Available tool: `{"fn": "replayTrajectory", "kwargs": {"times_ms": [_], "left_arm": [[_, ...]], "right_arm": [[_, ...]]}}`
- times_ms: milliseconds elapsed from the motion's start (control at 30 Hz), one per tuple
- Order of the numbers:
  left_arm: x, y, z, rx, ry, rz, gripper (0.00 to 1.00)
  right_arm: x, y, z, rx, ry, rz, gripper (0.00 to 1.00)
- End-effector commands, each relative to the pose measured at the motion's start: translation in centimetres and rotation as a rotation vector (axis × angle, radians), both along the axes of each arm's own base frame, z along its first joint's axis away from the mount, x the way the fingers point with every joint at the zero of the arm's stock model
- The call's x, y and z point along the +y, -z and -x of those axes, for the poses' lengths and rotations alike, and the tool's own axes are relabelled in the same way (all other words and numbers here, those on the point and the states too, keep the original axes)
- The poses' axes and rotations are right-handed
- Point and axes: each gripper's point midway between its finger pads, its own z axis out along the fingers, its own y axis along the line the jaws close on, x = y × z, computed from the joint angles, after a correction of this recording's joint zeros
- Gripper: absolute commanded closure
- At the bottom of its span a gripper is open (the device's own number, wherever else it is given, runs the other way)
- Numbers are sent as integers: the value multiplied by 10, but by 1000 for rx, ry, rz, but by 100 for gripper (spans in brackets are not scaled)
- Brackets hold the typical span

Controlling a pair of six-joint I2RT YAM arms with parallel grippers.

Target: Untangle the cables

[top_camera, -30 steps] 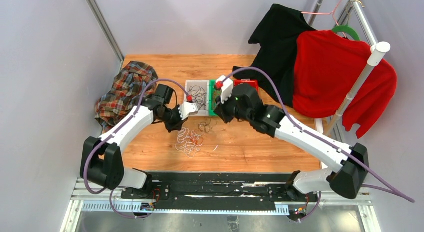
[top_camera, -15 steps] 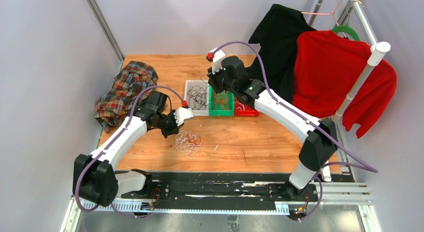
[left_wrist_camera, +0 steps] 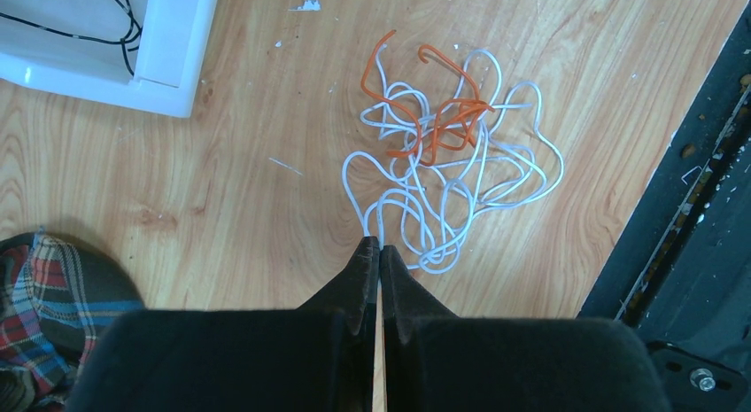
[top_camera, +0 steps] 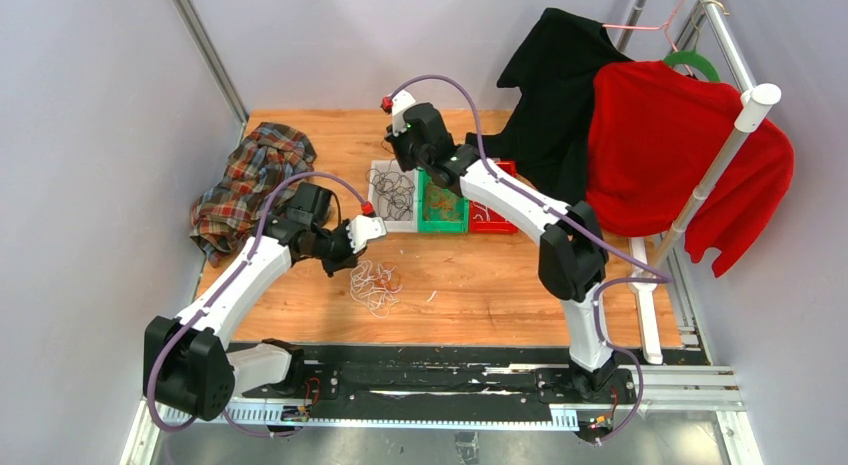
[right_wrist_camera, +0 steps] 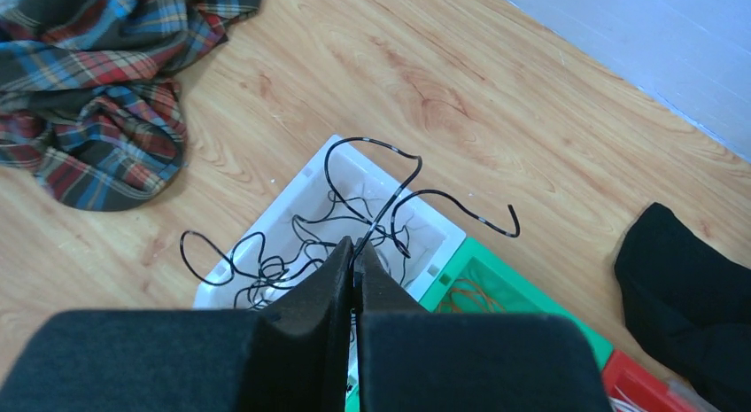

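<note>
A tangle of white and orange cables (left_wrist_camera: 452, 177) lies on the wooden table (top_camera: 520, 285), small in the top view as the same tangle (top_camera: 376, 283). My left gripper (left_wrist_camera: 379, 245) is shut at its near edge, and two white strands run right into its tips. My right gripper (right_wrist_camera: 354, 244) is shut on a black cable (right_wrist_camera: 390, 195), which curls in the air above the white tray (right_wrist_camera: 441, 235). That tray holds more black cables (right_wrist_camera: 292, 252). In the top view my right gripper (top_camera: 402, 157) hangs over the far end of the white tray (top_camera: 395, 226).
Beside the white tray stand a green tray (top_camera: 443, 226) with orange cables (right_wrist_camera: 469, 297) and a red tray (top_camera: 492, 225). A plaid cloth (top_camera: 250, 185) lies at the far left. A black garment (top_camera: 560, 75) and a red sweater (top_camera: 680, 155) hang on a rack at the right.
My right arm has swung from the table's middle to the far side, over the white tray, with the black cable in its jaws. The left gripper has shifted slightly toward the tangle.
</note>
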Motion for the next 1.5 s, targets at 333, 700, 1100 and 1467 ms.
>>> {"fn": "replayTrajectory", "kwargs": {"times_ms": [333, 700, 1100, 1467], "left_arm": [[-6, -12, -5, -30, 22, 39, 99], [-12, -22, -10, -38, 24, 68, 99], [-14, -32, -14, -54, 18, 88, 99], [-25, -55, -15, -41, -18, 161, 99]], "right_arm": [[-16, 64, -29, -11, 55, 237, 100], [-1, 119, -16, 92, -7, 308, 87], [-7, 33, -6, 8, -2, 143, 39], [-45, -19, 97, -20, -97, -250, 29]]}}
